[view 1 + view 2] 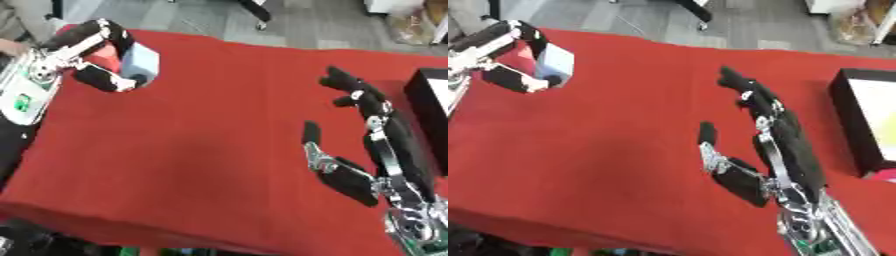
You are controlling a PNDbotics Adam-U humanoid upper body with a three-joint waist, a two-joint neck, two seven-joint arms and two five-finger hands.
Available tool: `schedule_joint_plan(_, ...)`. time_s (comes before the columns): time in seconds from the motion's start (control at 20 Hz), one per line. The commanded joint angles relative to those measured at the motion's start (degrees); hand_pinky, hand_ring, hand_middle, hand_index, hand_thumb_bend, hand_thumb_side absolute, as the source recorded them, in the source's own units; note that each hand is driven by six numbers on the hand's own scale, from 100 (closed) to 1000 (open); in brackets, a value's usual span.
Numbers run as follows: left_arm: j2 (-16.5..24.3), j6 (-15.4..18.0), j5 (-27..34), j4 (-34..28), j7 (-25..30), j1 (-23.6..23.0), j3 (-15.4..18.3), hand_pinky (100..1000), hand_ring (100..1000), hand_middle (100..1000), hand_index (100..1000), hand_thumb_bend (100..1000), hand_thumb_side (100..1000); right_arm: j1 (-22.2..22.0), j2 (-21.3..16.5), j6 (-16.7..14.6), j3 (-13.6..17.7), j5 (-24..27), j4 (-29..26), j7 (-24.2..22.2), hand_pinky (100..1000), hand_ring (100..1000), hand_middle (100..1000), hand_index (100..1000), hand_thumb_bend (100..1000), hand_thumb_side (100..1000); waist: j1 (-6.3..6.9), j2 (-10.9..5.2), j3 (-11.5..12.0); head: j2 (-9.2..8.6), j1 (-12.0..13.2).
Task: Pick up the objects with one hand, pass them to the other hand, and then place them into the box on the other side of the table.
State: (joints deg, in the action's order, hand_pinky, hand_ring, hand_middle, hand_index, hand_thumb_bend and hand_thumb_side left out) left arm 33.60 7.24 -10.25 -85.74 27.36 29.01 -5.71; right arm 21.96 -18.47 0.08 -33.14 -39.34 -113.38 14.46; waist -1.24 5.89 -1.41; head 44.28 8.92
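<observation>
The left hand (511, 55) curls round a pale blue cube (551, 61) at the far left. The right hand (767, 145) is held open, fingers straight, above the red cloth (623, 135). A black box (866, 117) sits far right.

The tabletop (201, 150) is covered in plain red. The box (859, 120) is black outside and pale yellow inside. Both hands are black and silver.

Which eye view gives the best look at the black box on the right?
Right eye view: the black box shows its dark rim and pale interior. In the left eye view less of it appears, cut by the right edge.
</observation>
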Motion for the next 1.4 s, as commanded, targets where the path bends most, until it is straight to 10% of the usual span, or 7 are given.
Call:
schedule_joint_plan(0.05, -2.6, -5.2, 9.1, -5.2, 4.2, 0.2, -2.7, 776, 521, 477, 556, 100, 360, 1.9, -1.5, -1.7, 0.8, -3.1, -1.2, -0.7, 746, 856, 817, 961, 113, 275, -0.16, -0.66, -0.1, -0.16, -1.8)
schedule_joint_plan(0.6, -8.5, -15.8, 21.9, -10.4, 11.5, 3.2, -11.0, 791, 550, 499, 580, 100, 478, 5.2, -4.4, -5.8, 1.1, -9.7, -1.2, -2.6, 846, 921, 890, 987, 550, 369, -1.41, -0.45, -0.1, -0.16, -5.0)
schedule_joint_plan(1.4, -15.0, -19.8, 26.8, -11.4, 12.3, 6.7, -13.7, 795, 553, 500, 579, 100, 503, 5.9, -3.3, -5.0, -2.0, -11.1, -1.2, -2.3, 806, 885, 841, 952, 525, 371, -2.01, -0.04, 0.2, -0.16, -6.3)
